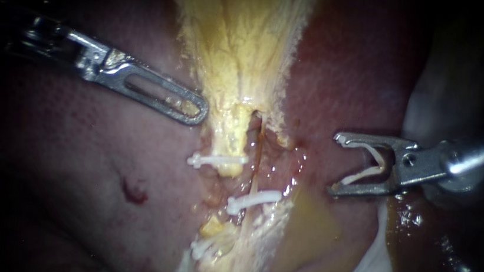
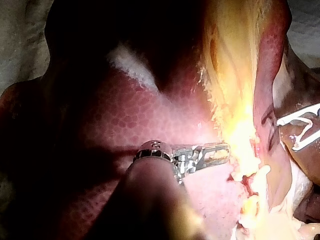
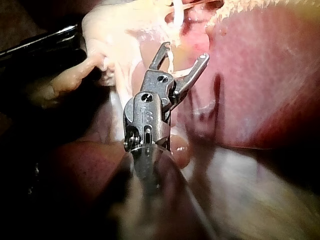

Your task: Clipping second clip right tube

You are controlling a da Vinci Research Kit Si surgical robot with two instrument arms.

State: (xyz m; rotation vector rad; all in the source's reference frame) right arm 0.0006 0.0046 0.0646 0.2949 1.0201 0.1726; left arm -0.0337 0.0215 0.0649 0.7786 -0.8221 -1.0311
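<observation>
Right instrument (image 1: 336, 164) holds clip (image 1: 377, 161); clipped tubes (image 1: 233, 136) nearby.

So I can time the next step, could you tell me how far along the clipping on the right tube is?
Done: three white clips are already in place, the upper clip, middle clip and lower clip. In hand: the right instrument carries a fresh open clip, apart from the tissue. Left: bring it around the right tube and close it. The left instrument lies beside the yellow tissue.
</observation>
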